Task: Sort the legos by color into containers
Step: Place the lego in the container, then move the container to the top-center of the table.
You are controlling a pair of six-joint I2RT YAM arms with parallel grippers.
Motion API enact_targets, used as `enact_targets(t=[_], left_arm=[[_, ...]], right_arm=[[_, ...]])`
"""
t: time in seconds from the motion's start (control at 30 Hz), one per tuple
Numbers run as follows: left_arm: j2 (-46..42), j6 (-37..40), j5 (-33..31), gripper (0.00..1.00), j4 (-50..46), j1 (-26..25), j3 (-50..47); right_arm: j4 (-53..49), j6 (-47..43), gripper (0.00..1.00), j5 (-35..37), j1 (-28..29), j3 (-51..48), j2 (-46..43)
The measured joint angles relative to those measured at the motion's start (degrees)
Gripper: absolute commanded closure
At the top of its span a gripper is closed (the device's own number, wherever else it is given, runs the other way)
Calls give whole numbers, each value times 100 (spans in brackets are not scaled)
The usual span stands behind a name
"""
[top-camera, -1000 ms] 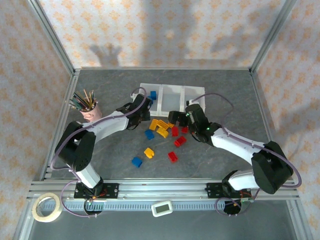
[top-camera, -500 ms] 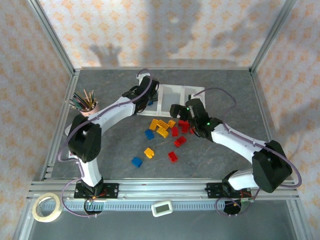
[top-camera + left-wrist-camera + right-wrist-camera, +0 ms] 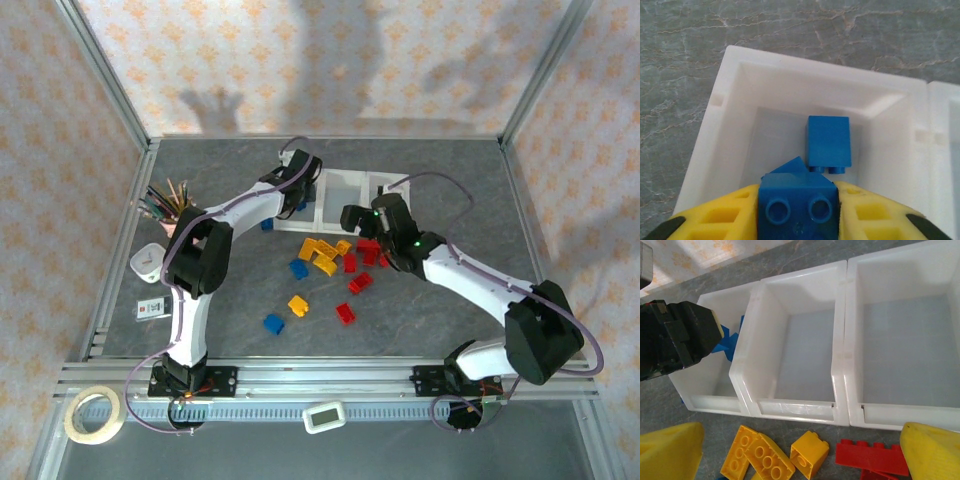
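Grips a blue lego [image 3: 798, 200] in the left claw [image 3: 798, 216] over the left container [image 3: 740, 80], already holding another blue lego [image 3: 828, 140]. Spreads the right claw [image 3: 802, 452] wide above unsorted yellow legos [image 3: 760, 457] and red legos [image 3: 867, 460] on the table [image 3: 420, 310].

- The left gripper [image 3: 299, 188] is no longer at the near edge of the tray beside the loose pile. It now hangs over the left compartment [image 3: 732, 105], clamped on a blue brick [image 3: 797, 207].
- The left arm stretches out straighter, and its elbow sits closer to the middle of the table than a second ago.
- With the arm out of the way, a small white object [image 3: 147, 263] and a card [image 3: 150, 308] now show near the table's left edge.
- A loose blue lego [image 3: 267, 225] now shows on the table beside the arm.
- The right gripper [image 3: 352, 217] sits slightly nearer the tray, with its fingers spread.
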Motion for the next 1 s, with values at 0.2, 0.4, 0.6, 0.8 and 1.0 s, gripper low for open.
enact_targets(t=[0.2, 0.4, 0.6, 0.8, 1.0], left_arm=[[-28, 83, 131, 46, -9, 4, 52], [-511, 81, 295, 44, -66, 31, -136], [-1878, 20, 463, 42, 197, 188, -1139], [-3091, -168, 544, 40, 525, 575, -2601], [-3816, -356, 533, 39, 614, 977, -3862]], right_arm=[[-74, -87, 0, -2, -7, 125, -4], [-133, -133, 0, -111, -7, 125, -4], [-131, -173, 0, -354, -7, 122, -2], [-59, -168, 0, -564, 59, 22, 26], [48, -103, 0, -632, 343, -195, 208]])
